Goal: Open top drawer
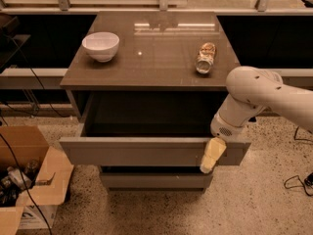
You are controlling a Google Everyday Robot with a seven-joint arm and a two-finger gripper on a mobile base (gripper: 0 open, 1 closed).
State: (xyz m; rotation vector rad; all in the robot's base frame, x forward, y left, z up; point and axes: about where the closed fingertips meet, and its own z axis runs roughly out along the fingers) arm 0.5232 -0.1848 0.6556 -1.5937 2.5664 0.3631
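Observation:
The top drawer [142, 151] stands pulled far out from under the counter, its plain grey-brown front facing me and its deep dark box open behind it. My gripper [212, 155] hangs over the right part of the drawer's front panel, its pale yellow finger lying against the face of the panel. The white arm reaches in from the right edge of the view. A narrower drawer front [156, 181] shows below, only slightly out.
A white bowl [100, 46] sits at the counter's left, and a jar [205, 58] lies on its side at the right. An open cardboard box [24, 180] with clutter stands on the floor at left. Cables lie on the floor at the far right [296, 180].

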